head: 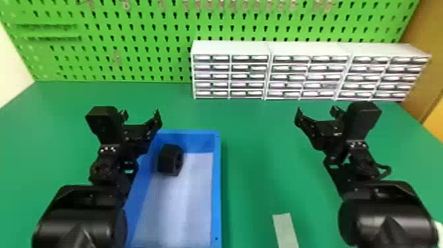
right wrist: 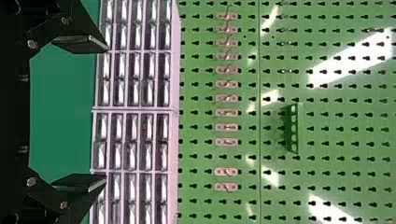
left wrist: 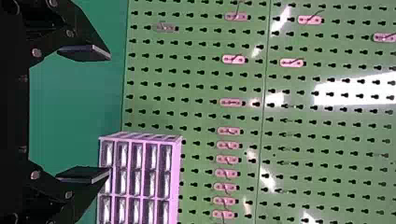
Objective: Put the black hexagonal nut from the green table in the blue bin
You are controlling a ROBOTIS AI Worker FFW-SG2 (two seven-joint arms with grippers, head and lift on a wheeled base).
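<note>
One black hexagonal nut [head: 170,160] is contained in one blue bin [head: 216,184], partly covered by the left arm [head: 107,165]. The left hand [head: 141,116] and right hand [head: 316,115] are spread; three drawer cabinets [head: 306,76] are lined up on the counter [head: 257,148].

White drawer cabinets [head: 230,47] stand in a row beyond the right hand [head: 317,114], stretching to either side of it. Behind them, past both hands, rises a green pegboard [head: 132,65] lined with small hooks [right wrist: 227,127], a green rack [right wrist: 293,128] mounted above. A brown panel [head: 425,43] stands beyond and right of the right hand; a pale strip [head: 285,231] lies nearer the camera, between right hand and left hand [head: 141,117].
</note>
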